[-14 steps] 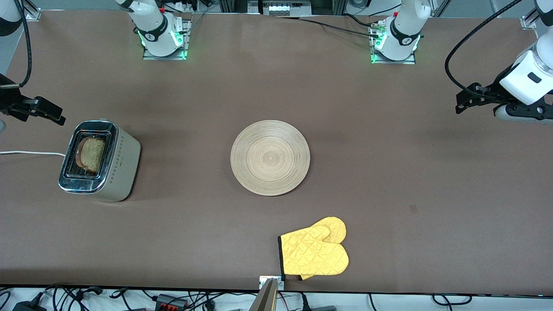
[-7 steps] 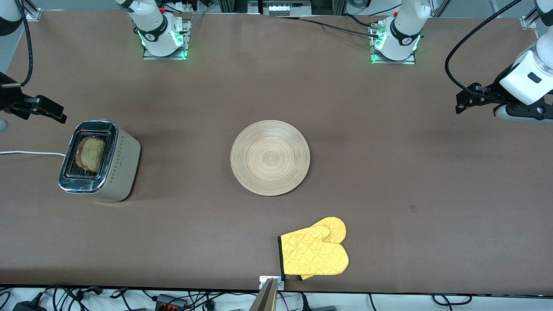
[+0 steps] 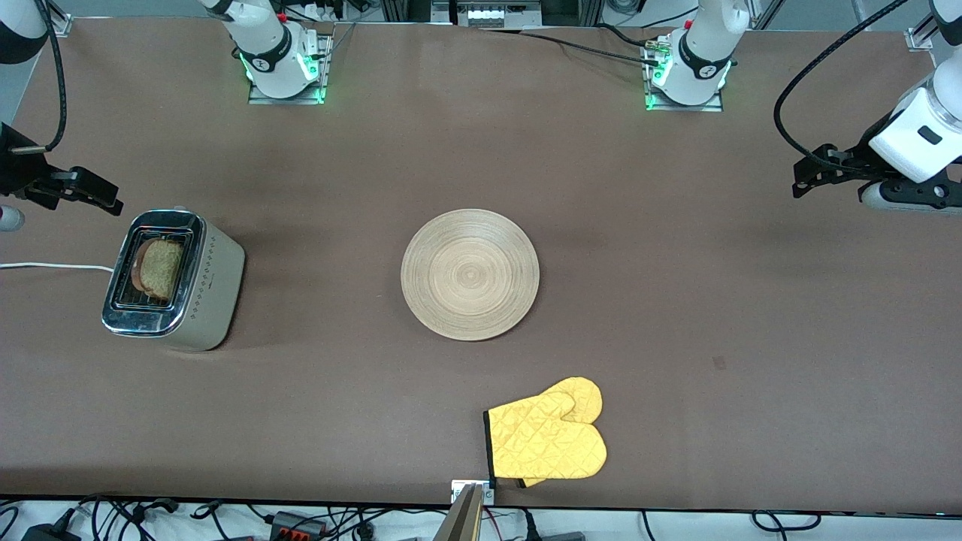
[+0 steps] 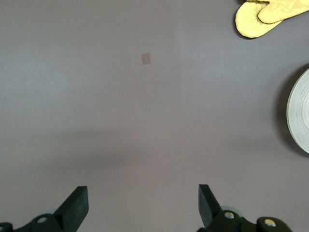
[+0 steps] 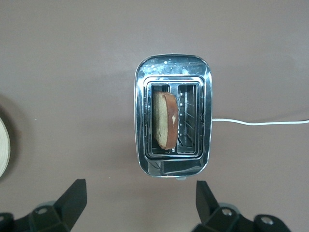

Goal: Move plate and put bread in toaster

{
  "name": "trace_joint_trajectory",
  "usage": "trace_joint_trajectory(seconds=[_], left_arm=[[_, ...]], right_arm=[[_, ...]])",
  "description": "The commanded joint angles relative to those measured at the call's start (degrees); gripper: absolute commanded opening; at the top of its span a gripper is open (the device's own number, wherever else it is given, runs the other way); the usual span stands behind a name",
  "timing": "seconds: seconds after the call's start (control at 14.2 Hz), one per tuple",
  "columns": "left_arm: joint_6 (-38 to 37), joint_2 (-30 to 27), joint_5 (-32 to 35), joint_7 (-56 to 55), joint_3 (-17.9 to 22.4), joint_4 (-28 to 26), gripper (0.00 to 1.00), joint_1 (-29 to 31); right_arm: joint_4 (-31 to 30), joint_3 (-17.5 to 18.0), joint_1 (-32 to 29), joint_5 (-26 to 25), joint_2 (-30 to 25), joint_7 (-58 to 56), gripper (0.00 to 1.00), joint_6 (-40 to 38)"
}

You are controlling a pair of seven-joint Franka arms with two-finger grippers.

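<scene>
The toaster [image 3: 174, 282] stands at the right arm's end of the table, and the bread [image 3: 159, 268] stands in one of its slots. In the right wrist view the toaster [image 5: 173, 116] holds the bread [image 5: 164, 120] in the slot toward the plate. The plate [image 3: 470, 274] lies bare at the table's middle. My right gripper [image 3: 113, 203] hangs open and empty above the table beside the toaster; its own view shows it open [image 5: 140, 193]. My left gripper [image 3: 800, 180] waits open and empty over the left arm's end of the table [image 4: 142, 198].
A yellow oven mitt [image 3: 546, 436] lies nearer the front camera than the plate, by the table edge; it also shows in the left wrist view [image 4: 265, 17]. The toaster's white cord [image 3: 45, 266] runs off the right arm's end of the table.
My right gripper has shifted slightly toward the toaster. The left arm, plate, bread and toaster have not moved.
</scene>
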Motion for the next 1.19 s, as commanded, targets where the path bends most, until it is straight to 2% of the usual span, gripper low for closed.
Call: trace_joint_trajectory(seconds=[0.0,0.28,1.12], left_arm=[[0.2,-0.6,-0.4,1.0,0.3,0.0,1.0,-0.2],[0.2,-0.6,-0.4,1.0,0.4,0.0,1.0,-0.2],[0.2,-0.6,-0.4,0.8,0.4,0.0,1.0,-0.2]], right_arm=[[0.1,-1.2,1.1,0.6,-0.4,-0.8,1.0,-0.3],[-0.3,-1.4,0.8,0.7,-1.8,-0.8,1.0,-2.0],[-2.1,-1.0,1.0,0.7,-2.9,-0.8,1.0,-0.6]])
